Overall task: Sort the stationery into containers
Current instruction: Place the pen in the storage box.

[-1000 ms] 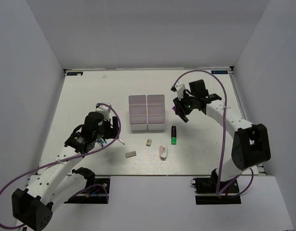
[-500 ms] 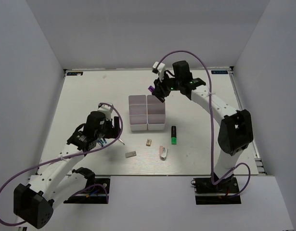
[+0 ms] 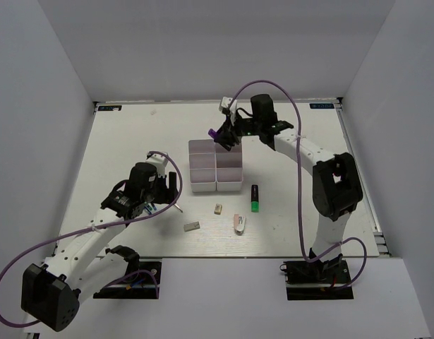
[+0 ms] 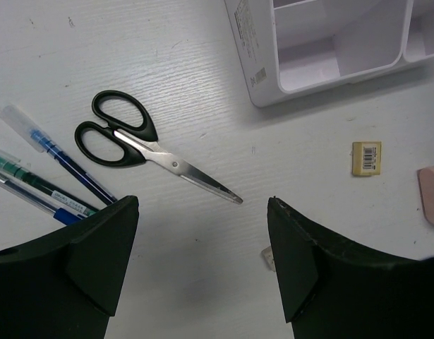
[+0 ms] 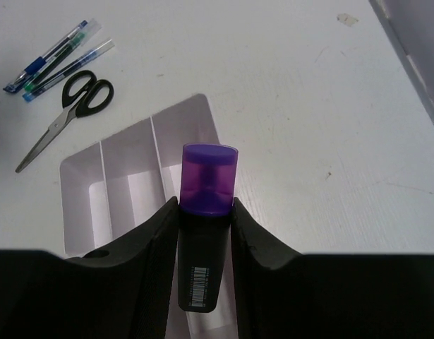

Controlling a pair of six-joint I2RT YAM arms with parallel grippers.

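- We see our right arm stretched out across the bins, its gripper clamped on the purple highlighter above their far edge.
- Our left gripper hangs, fingers apart, over the scissors.

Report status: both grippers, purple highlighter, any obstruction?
Right gripper shut on purple highlighter, over far edge of bins. Left gripper open, above scissors. No obstruction seen.

stapler: cut by right edge | pens: ends behind left pincer
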